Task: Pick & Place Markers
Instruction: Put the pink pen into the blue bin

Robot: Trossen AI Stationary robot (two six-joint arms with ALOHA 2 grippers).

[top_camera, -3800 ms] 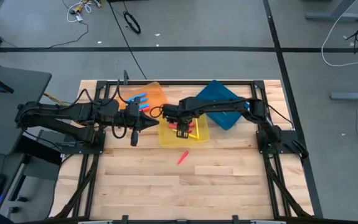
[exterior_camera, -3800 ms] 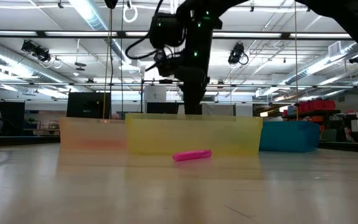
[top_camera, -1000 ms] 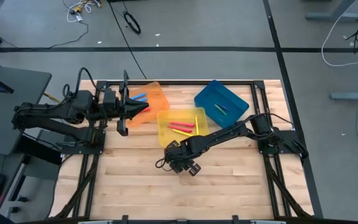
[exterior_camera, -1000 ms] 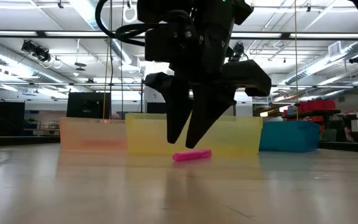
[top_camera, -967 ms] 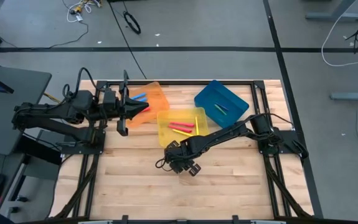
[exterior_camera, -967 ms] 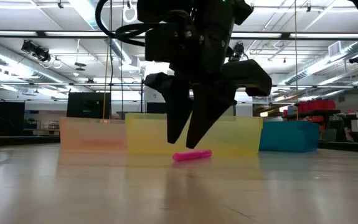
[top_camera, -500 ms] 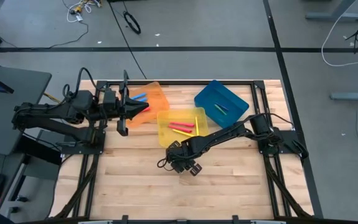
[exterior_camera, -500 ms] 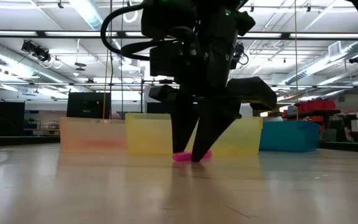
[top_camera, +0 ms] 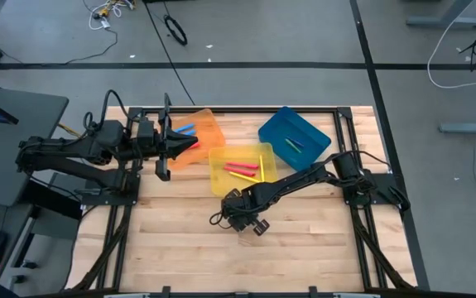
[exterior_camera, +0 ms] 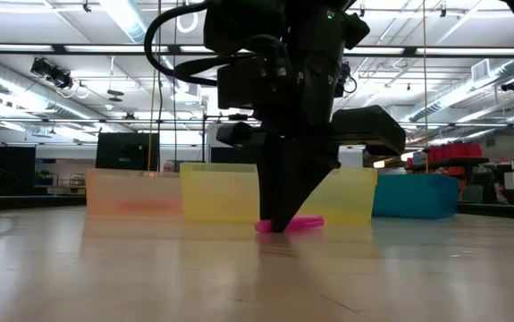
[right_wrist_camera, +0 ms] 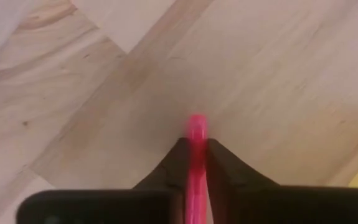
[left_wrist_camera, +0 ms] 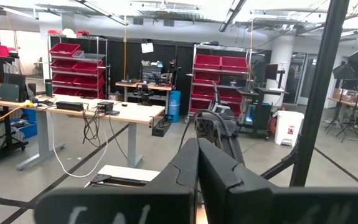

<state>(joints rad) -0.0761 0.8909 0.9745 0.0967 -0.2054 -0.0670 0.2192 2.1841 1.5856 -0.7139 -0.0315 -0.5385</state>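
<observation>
The left gripper (top_camera: 189,146) is held above the orange tray (top_camera: 207,126) at the table's left rear, its fingers (left_wrist_camera: 194,165) pressed together on nothing. Blue and red markers (top_camera: 185,130) are seen lying in that tray. Toward the middle, the yellow tray (top_camera: 217,180) is seen holding red markers (top_camera: 239,170) and two yellow ones (top_camera: 262,164). Just in front of it, the right gripper (exterior_camera: 281,229) is lowered to the wooden table (top_camera: 304,248), and its fingers (right_wrist_camera: 177,158) are closed narrowly on the pink marker (right_wrist_camera: 196,155), which is pinched between them at the table top, with one end left sticking out on each side of the fingers in the low view. Farther right, the blue tray (top_camera: 281,126) is set at an angle, with a green marker (top_camera: 294,142) inside. No writing or labels can be read.
</observation>
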